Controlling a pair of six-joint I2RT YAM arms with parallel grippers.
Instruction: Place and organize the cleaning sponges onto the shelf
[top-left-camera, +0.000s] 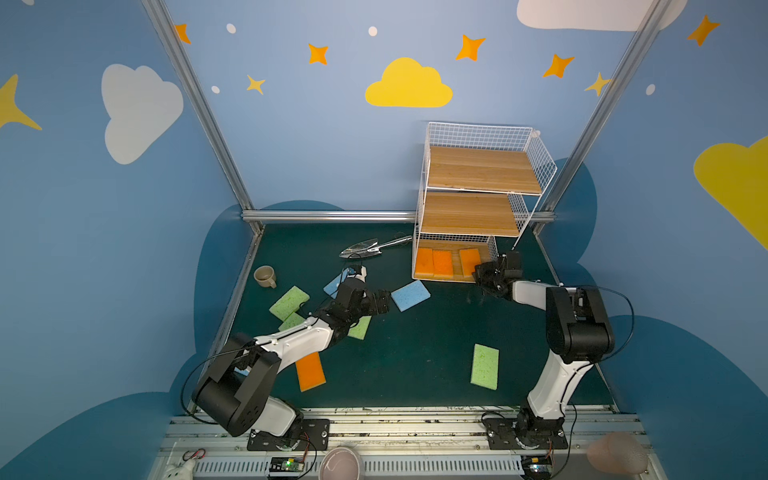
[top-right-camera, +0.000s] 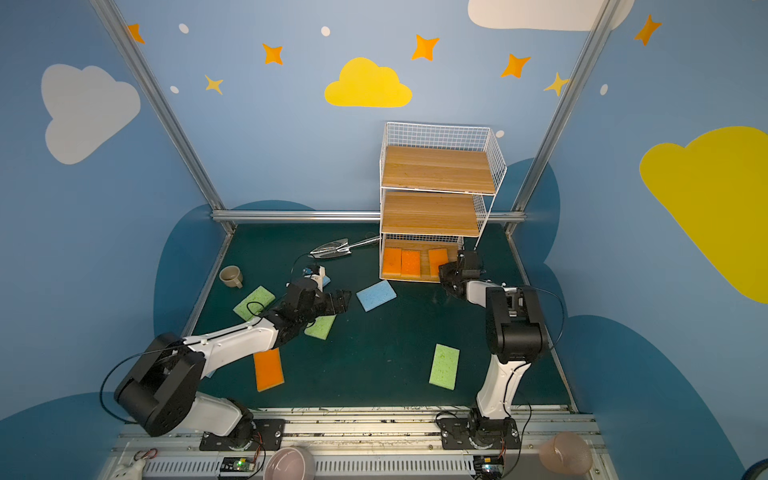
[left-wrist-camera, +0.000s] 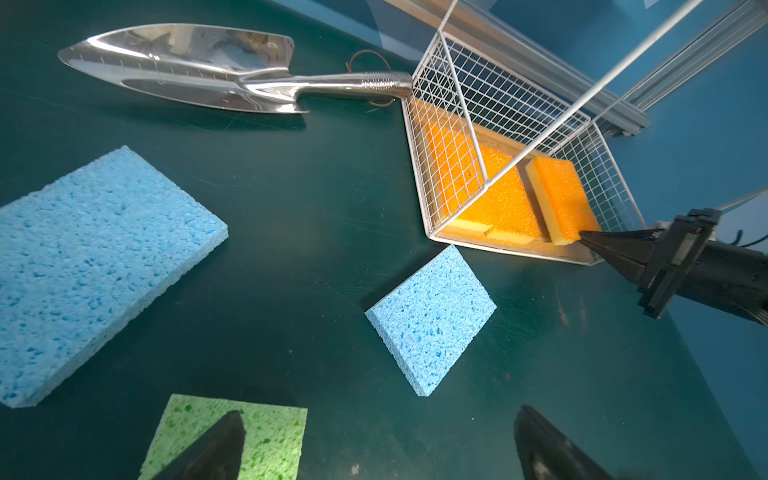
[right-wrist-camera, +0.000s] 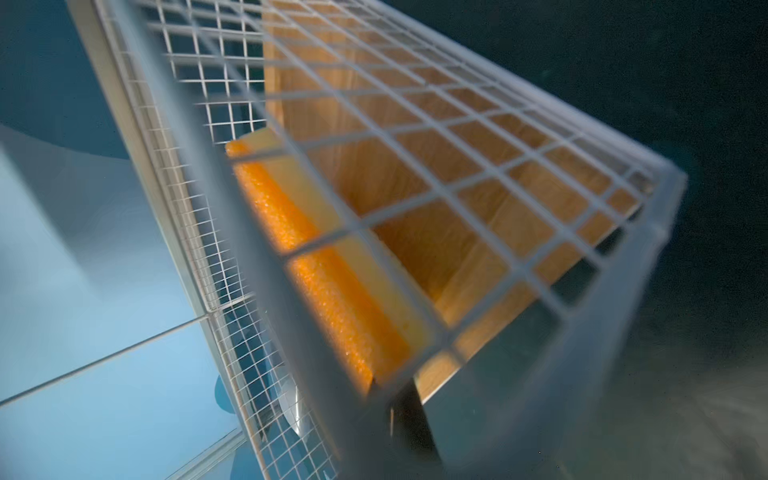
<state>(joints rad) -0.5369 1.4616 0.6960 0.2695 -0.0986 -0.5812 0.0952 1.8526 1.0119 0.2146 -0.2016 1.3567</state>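
on the lowest board of the shelf (top-left-camera: 478, 137), a pair of orange sponges (top-left-camera: 433, 262) lay flat and touching, and a third orange sponge (left-wrist-camera: 561, 195) lay apart from them with bare wood between. the two upper boards were bare. the right gripper (left-wrist-camera: 584, 237) was pinched fully closed, holding nothing, its tip against the yellow near end of that third sponge at the shelf's open front. out on the table lay the remaining pads: a blue sponge (left-wrist-camera: 430, 320) near the shelf, a larger-looking blue sponge (left-wrist-camera: 83, 270) beside the left arm, a green sponge (left-wrist-camera: 266, 432) under the left gripper (top-left-camera: 381, 300), which hung with its jaws spread wide and empty, a far green sponge (top-left-camera: 485, 366) alone near the right arm, and an orange sponge on the table (top-left-camera: 311, 372) partly under the left arm. a metal trowel (top-left-camera: 365, 248) lay with its handle end right at the shelf's side, and a cup (top-left-camera: 265, 276) sat well off. the likely trouble was the nudge itself: a soft pad pressed at one end may buckle or swing askew rather than slide straight, and a tip that rode over it could snag the wire mesh and drag the light rack. on the left, wide jaws coming down might clip the green pad while reaching for the blue one.
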